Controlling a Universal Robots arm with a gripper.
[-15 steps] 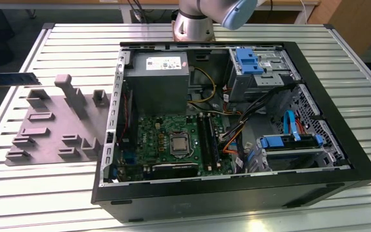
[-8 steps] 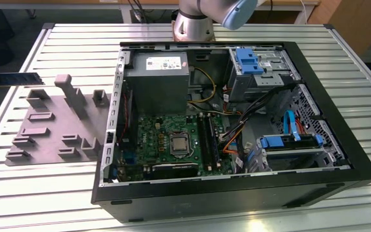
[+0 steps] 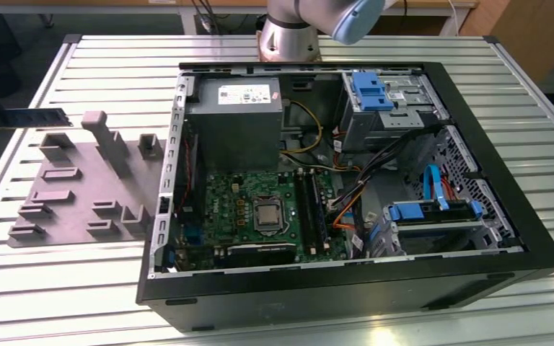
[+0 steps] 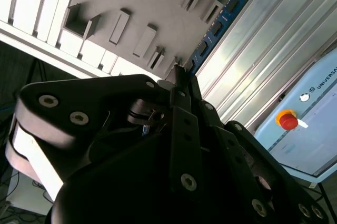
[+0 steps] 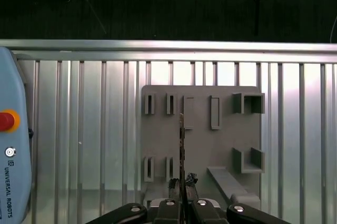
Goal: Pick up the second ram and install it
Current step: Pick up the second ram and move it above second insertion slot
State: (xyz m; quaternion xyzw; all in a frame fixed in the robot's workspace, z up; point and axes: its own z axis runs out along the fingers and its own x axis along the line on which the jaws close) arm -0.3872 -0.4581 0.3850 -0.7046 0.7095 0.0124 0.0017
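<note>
Gripper (image 5: 182, 183) clenched on ram stick (image 5: 181, 139), edge-on over grey slotted tray (image 5: 221, 145). Open computer case (image 3: 354, 288) at exterior view's right, motherboard (image 3: 248, 209) inside.

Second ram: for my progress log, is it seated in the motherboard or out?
Out. The gripper holds the second ram by one end near the grey holder, apart from the motherboard.

Arm base (image 3: 290, 36) upright, far side; hand (image 5: 181, 183) w/ fingers (image 5: 173, 185) pinched together on second ram (image 5: 181, 139) end.
</note>
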